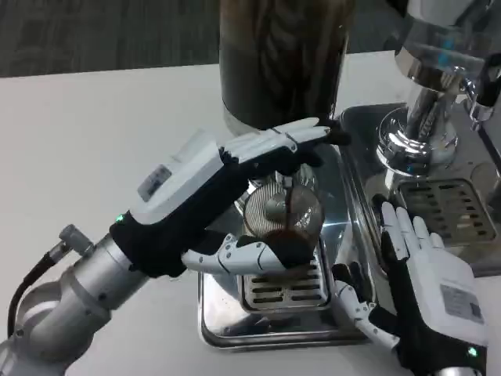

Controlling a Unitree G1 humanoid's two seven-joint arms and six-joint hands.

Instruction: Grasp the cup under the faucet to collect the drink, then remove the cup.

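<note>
Left robot hand (227, 204) is at the faucet, the cup (282, 223) standing under it as dark drink streams in. Collecting looks underway; pulling the cup away remains. Right robot hand (423, 282) rests flat and empty beside the drip tray (266, 325). One cup, two dispensers, two trays.

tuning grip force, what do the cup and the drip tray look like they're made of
Cup: likely clear plastic or glass; the dark drink shows through its wall. Drip tray: apparently polished metal, mirror-bright with reflections and a slotted grate. Left hand is at the faucet.
</note>
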